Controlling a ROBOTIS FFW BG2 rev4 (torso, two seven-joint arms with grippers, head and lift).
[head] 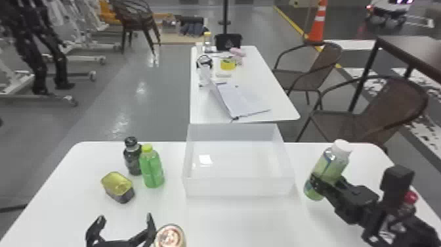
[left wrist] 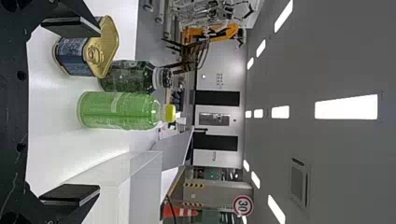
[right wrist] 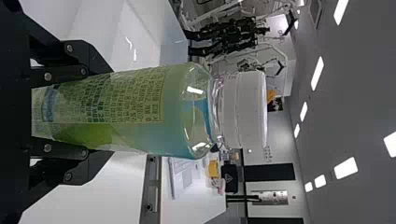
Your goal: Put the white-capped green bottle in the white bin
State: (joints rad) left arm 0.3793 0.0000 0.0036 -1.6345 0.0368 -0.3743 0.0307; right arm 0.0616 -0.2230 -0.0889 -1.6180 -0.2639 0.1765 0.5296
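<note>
one bottle is the job here, and the grasp looks made: the right gripper point(head: 319, 184) has its fingers closed round the body of the white-capped green bottle point(head: 332, 164), just to the right of the white bin point(head: 239, 188), though whether its base clears the tabletop point(head: 249, 220) i cannot tell. the next move, i judge, calls for lifting it above the bin's side wall, carrying it left over the opening and lowering it before letting go, while the left gripper point(head: 125, 216), spread and empty at the near left, has no part to play.
</note>
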